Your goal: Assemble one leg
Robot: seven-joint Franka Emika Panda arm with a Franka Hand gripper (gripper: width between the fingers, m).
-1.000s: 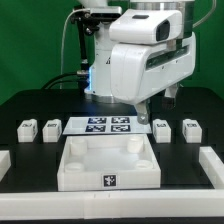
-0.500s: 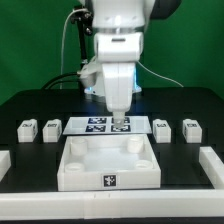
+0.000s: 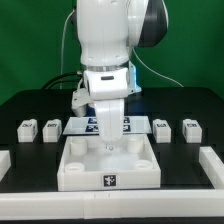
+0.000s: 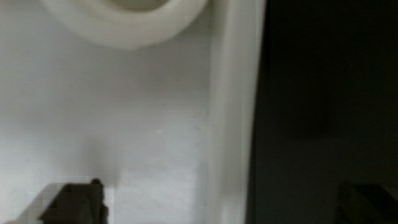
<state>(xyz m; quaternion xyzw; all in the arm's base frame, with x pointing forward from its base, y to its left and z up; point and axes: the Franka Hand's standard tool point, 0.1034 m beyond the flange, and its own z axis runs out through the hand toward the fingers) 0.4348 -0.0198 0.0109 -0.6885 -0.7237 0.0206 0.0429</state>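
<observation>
Plainly the gripper [image 3: 108,141] hangs empty over the large white square tray-like part [image 3: 75,178], jaws spread wide in the wrist view. Four small white plastic tagged leg blocks [image 3: 161,127] stand on the black worktop [image 3: 30,100] flanking its far side, two at the exterior view's left, two at its right. Each looks light, stiff and smooth; pinch the flat opposite sides.

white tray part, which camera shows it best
The exterior view: the white tray part shows almost whole, with the arm hiding some of its back. The wrist view shows only one round socket and some wall, close up.
</observation>
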